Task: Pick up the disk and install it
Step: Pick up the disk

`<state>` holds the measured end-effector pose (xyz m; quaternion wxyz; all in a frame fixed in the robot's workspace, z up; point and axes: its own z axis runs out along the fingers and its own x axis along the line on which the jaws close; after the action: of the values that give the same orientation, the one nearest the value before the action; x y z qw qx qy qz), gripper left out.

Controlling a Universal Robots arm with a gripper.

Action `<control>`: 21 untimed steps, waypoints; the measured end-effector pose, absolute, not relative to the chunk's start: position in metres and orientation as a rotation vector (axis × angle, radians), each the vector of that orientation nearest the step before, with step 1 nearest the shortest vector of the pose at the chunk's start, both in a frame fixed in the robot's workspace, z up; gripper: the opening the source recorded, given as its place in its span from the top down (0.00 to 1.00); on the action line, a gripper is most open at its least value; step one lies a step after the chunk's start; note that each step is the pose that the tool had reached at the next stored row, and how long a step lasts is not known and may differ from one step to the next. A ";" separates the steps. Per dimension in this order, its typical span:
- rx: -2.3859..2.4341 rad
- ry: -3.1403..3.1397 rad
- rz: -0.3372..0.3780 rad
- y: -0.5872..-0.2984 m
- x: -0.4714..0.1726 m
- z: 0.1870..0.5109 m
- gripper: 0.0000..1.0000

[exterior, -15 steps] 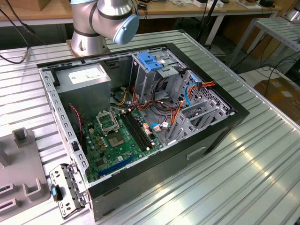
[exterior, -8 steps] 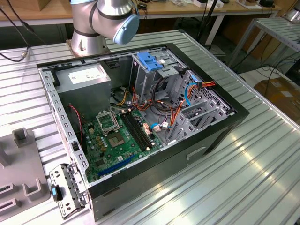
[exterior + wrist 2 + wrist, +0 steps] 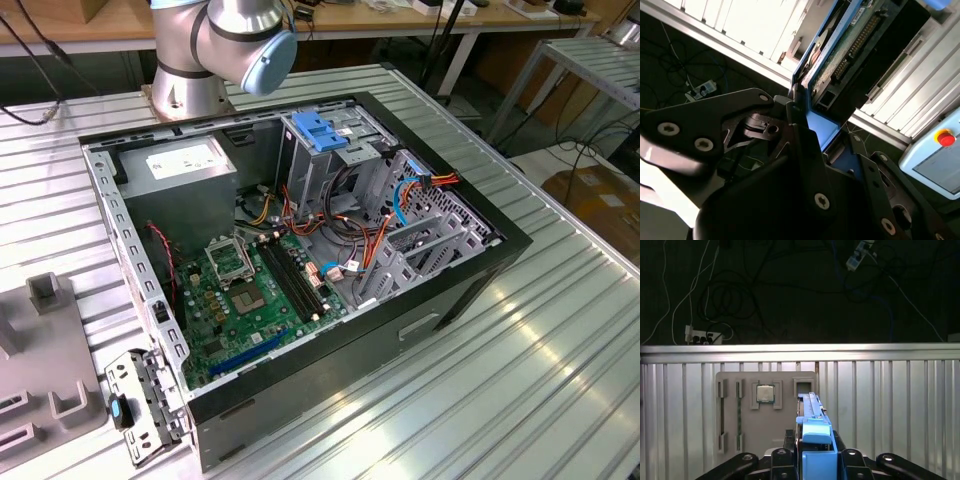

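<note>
The disk (image 3: 852, 47) is held edge-on between my gripper's (image 3: 822, 127) black fingers; its green circuit-board underside and blue plastic side rail show in the second wrist view. In the first wrist view the disk (image 3: 812, 415) stands upright with its blue rail facing the camera, and the gripper (image 3: 816, 457) is shut on its sides. It hangs above a grey parts fixture (image 3: 735, 385) on the ribbed metal table. The open computer case (image 3: 470, 270) lies on the table in the exterior view, with the arm's base (image 3: 190, 80) behind it.
Inside the case are a metal drive cage with a blue top (image 3: 320, 135), a grey power-supply box (image 3: 185, 165), a green motherboard (image 3: 245, 295) and loose cables (image 3: 350, 240). The fixture holds a processor chip (image 3: 765, 393). A hinged bracket (image 3: 140, 405) stands open by the case's near corner.
</note>
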<state>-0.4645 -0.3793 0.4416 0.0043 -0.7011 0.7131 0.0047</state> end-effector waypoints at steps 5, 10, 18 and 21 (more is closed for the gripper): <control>-2.196 2.234 0.015 -0.379 -0.465 0.448 0.63; -2.196 2.234 0.015 -0.379 -0.465 0.457 0.63; -2.197 2.234 0.015 -0.379 -0.465 0.471 0.63; -2.197 2.234 0.015 -0.379 -0.465 0.477 0.63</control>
<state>-0.4645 -0.3793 0.4771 0.0042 -0.7011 0.7131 0.0047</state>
